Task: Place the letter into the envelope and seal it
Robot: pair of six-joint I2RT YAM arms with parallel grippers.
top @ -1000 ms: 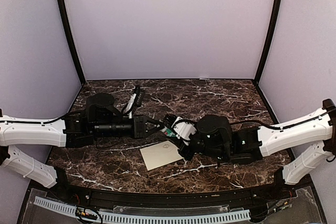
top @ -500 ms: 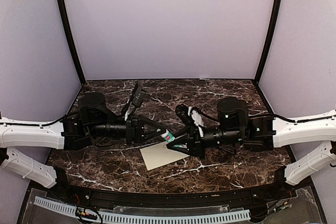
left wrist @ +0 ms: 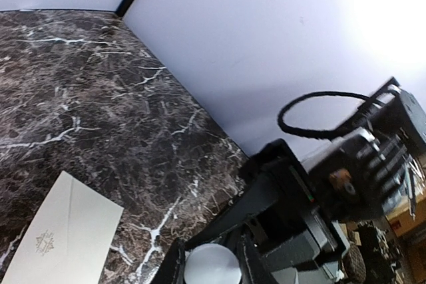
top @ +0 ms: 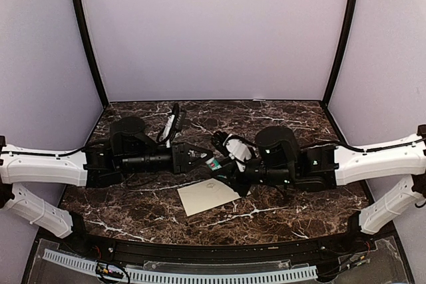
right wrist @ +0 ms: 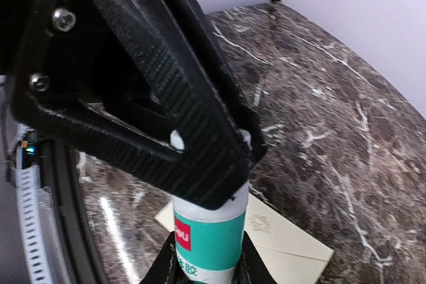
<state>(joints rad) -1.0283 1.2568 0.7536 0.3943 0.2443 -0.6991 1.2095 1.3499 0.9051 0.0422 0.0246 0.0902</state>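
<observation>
While both arms stretch in low over the dark marble table [top: 286,118], the envelope [top: 208,196] is taken as the reference for every position below; it lies flat on the marble, slightly askew, pale cream, emblem side up.

Left arm [top: 46,167] comes in from the envelope's left and far side; right arm [top: 379,161] comes in from its right and far side; the two meet just beyond the envelope's far edge.

Left gripper [top: 202,159] points toward the right gripper [top: 225,169]; both sit above the far edge of the envelope, raised off the paper.

Right gripper is clamped on a glue stick [right wrist: 206,237]; the tube has a teal label with a red mark, and a finger presses on either side of it; the stick is held over the envelope's far edge, clear of the paper.

Left gripper is closed round the white cap [left wrist: 212,265] of that stick; in the right wrist view one of its black fingers [right wrist: 153,98] covers most of the cap.

Emblem [left wrist: 44,243] is small and faint; it sits close to the envelope's far edge.
</observation>
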